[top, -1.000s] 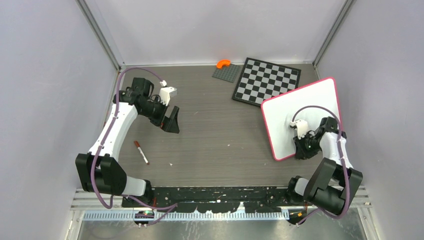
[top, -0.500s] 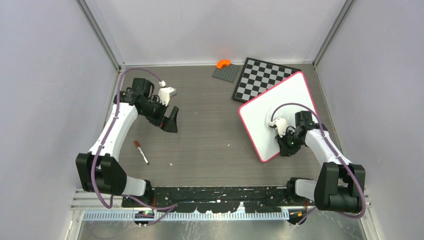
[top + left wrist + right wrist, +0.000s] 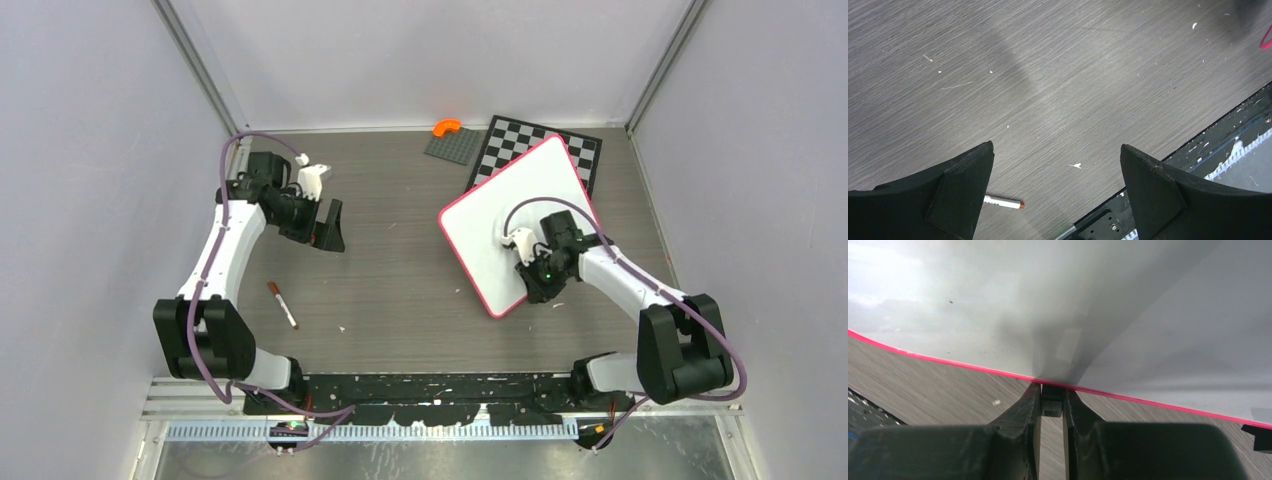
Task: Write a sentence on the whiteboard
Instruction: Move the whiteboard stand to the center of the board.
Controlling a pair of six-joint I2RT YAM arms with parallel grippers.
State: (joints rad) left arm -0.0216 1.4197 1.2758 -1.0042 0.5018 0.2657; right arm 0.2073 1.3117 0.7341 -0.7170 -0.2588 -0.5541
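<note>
The whiteboard (image 3: 500, 215), white with a thin pink frame, lies tilted right of the table's middle, its far corner over the chessboard (image 3: 588, 155). The sentence is out of view; the board's face shows plain white. My right gripper (image 3: 537, 287) is at the board's near edge, shut on a small black clip foot (image 3: 1052, 402) under the pink frame of the whiteboard (image 3: 998, 315). My left gripper (image 3: 330, 230) hangs wide open over the left side of the table, holding nothing. A marker (image 3: 282, 304) with a red-brown cap lies on the table near it, and this marker (image 3: 1004, 202) shows beside the left finger.
A grey baseplate (image 3: 452, 148) with an orange piece (image 3: 446, 127) sits at the back, left of the chessboard. The table's black front rail (image 3: 1228, 140) runs along the near edge. A second black clip foot (image 3: 1258, 436) shows at the board's edge.
My right gripper has dragged the whiteboard leftward and turned it, so it now overlaps the chessboard more. The left arm has shifted slightly left and back, still open.
</note>
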